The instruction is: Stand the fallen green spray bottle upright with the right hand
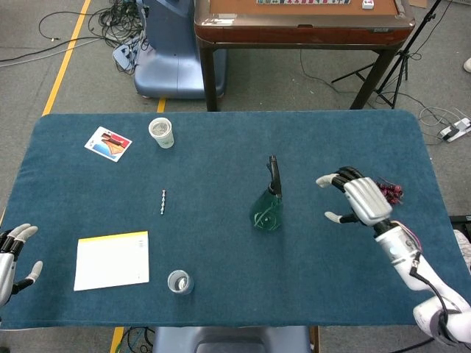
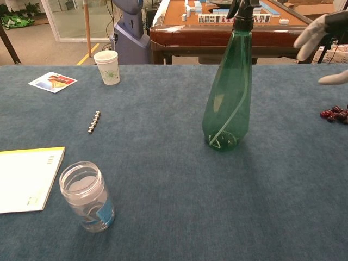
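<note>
The green spray bottle point(image 1: 268, 206) point(image 2: 228, 92) stands upright on the blue table, its black spray head on top, and nothing touches it. My right hand point(image 1: 356, 200) point(image 2: 323, 48) hangs to the bottle's right, clear of it, fingers spread and holding nothing. At the table's front left corner, far from the bottle, my left hand point(image 1: 13, 254) hovers with its fingers apart and nothing in it; the chest view does not show it.
A bunch of dark red grapes point(image 1: 390, 191) point(image 2: 334, 115) lies just right of the right hand. A clear jar point(image 1: 179, 282) point(image 2: 87, 196), a yellow-edged notepad point(image 1: 112, 259), a bead chain point(image 1: 164, 201), a paper cup point(image 1: 161, 132) and a card point(image 1: 108, 143) occupy the left half.
</note>
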`<action>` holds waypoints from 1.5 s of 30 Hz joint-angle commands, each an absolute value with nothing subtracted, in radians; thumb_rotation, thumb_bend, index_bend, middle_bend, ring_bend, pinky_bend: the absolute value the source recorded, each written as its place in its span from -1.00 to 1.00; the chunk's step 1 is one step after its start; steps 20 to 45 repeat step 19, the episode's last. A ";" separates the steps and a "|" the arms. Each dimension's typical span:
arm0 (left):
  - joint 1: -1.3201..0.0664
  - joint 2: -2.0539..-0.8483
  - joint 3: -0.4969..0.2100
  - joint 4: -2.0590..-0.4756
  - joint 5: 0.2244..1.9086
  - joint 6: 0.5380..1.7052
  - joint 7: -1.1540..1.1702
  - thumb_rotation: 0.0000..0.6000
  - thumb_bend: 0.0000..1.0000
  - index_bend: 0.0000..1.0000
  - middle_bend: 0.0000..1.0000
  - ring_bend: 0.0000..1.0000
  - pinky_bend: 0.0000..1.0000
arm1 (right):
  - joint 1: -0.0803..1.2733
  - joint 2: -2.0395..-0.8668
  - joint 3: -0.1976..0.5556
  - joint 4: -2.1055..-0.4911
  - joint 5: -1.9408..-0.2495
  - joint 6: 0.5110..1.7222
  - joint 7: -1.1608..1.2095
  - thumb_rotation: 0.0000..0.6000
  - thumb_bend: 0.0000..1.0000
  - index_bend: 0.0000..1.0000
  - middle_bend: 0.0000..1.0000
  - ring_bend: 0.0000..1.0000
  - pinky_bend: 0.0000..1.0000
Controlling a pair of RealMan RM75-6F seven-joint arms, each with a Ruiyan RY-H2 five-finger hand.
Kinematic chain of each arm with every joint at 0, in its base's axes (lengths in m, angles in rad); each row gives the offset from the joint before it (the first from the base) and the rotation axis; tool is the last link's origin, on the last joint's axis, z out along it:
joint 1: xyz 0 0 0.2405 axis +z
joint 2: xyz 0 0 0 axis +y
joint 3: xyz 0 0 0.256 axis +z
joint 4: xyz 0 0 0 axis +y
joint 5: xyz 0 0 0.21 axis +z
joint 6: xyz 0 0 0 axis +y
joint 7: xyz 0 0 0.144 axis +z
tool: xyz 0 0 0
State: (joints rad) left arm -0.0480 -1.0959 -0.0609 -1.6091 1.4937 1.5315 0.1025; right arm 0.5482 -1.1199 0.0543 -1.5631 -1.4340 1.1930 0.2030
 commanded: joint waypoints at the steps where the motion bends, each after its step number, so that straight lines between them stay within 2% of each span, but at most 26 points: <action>1: -0.055 -1.095 -0.063 -1.614 1.496 1.525 0.108 1.00 -0.33 -0.61 -0.65 -0.66 -0.90 | 0.392 -1.031 0.005 -1.697 -1.407 1.356 0.040 1.00 -0.73 -0.36 -0.32 -0.52 -0.63; 9: -0.075 -1.093 -0.062 -1.641 1.504 1.504 0.129 1.00 -0.33 -0.61 -0.65 -0.66 -0.90 | 0.232 -1.004 -0.067 -1.730 -1.479 1.513 -0.038 1.00 -0.76 -0.36 -0.42 -0.56 -0.63; 19: -0.079 -1.088 -0.060 -1.657 1.502 1.503 0.139 1.00 -0.33 -0.61 -0.65 -0.66 -0.90 | 0.111 -1.012 -0.084 -1.735 -1.510 1.615 -0.028 1.00 -0.76 -0.36 -0.43 -0.56 -0.63; 45: -0.079 -1.088 -0.060 -1.657 1.502 1.503 0.139 1.00 -0.33 -0.61 -0.65 -0.66 -0.90 | 0.111 -1.012 -0.084 -1.735 -1.510 1.615 -0.028 1.00 -0.76 -0.36 -0.43 -0.56 -0.63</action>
